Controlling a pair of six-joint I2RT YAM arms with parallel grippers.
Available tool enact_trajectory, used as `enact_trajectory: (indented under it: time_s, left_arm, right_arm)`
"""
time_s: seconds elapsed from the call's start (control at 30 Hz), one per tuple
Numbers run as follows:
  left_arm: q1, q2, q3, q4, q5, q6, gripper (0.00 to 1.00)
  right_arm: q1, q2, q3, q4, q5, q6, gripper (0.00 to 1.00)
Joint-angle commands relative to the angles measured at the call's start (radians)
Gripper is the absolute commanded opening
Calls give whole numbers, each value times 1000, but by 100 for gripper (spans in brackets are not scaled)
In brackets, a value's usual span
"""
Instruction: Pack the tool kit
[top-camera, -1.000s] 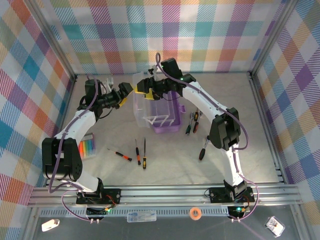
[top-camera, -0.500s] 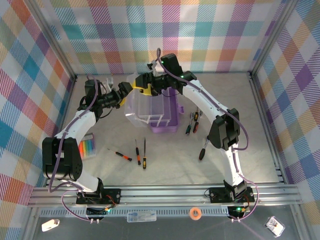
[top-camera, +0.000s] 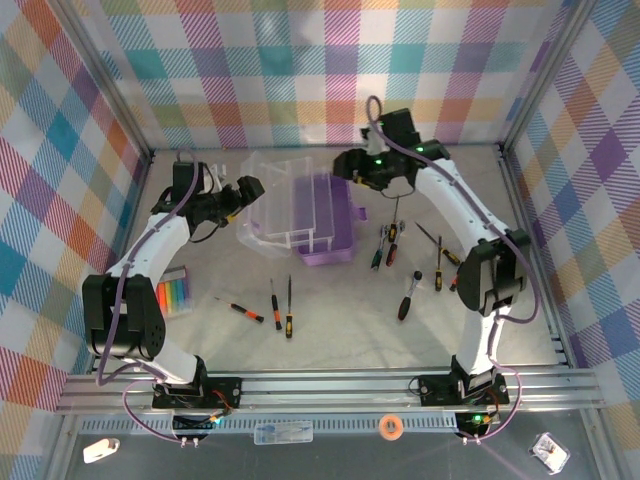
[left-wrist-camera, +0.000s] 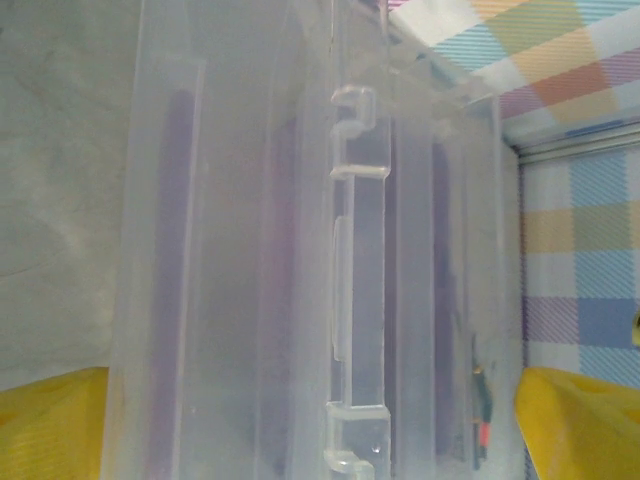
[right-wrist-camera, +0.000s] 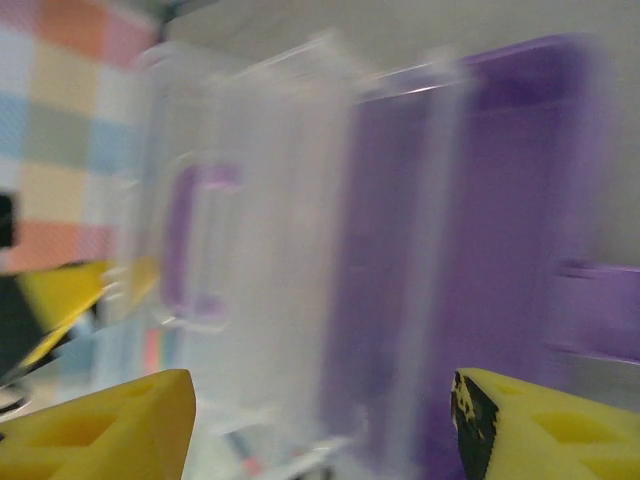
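Observation:
The lilac tool kit case (top-camera: 330, 225) lies open mid-table, its clear lid (top-camera: 272, 205) folded out to the left. My left gripper (top-camera: 250, 188) is open at the lid's left edge. In the left wrist view the lid (left-wrist-camera: 330, 260) spans the gap between the yellow fingertips (left-wrist-camera: 50, 425). My right gripper (top-camera: 346, 166) hovers open above the case's far edge with nothing between its fingers. The blurred right wrist view has the purple case (right-wrist-camera: 500, 250) and lid (right-wrist-camera: 260, 250) ahead. Loose screwdrivers lie in front (top-camera: 289, 305) and to the right (top-camera: 385, 245) of the case.
More screwdrivers lie further right (top-camera: 437, 262) and near the front (top-camera: 407, 295). A pack of coloured sticks (top-camera: 175, 296) sits by the left arm. Checked walls close the table on three sides, with a metal rail (top-camera: 330, 385) along the near edge.
The lid has swung from upright down to the left and lies open. My right arm has drawn back to the right, away from the lid. The left arm has barely moved.

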Motion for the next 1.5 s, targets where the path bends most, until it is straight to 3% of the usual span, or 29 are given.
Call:
enact_trajectory:
  time_s: [0.0, 0.3, 0.5, 0.9, 1.27, 1.47]
  left_arm:
    - [11, 29, 24, -53, 0, 60, 100]
    - [11, 78, 2, 27, 29, 41, 100]
    - [20, 136, 32, 27, 0, 61, 100]
    - [64, 210, 156, -42, -19, 59, 100]
    - [97, 194, 218, -247, -219, 13, 100]
    - [114, 143, 158, -168, -129, -44, 100]
  right_arm:
    - [-16, 9, -82, -37, 130, -75, 69]
    - [-14, 169, -118, 6, 86, -70, 64]
    - [-10, 214, -151, 45, 78, -43, 56]
    - [16, 180, -300, 164, 101, 49, 37]
    - [43, 137, -337, 180, 126, 85, 33]
    - [53, 120, -359, 201, 105, 109, 32]
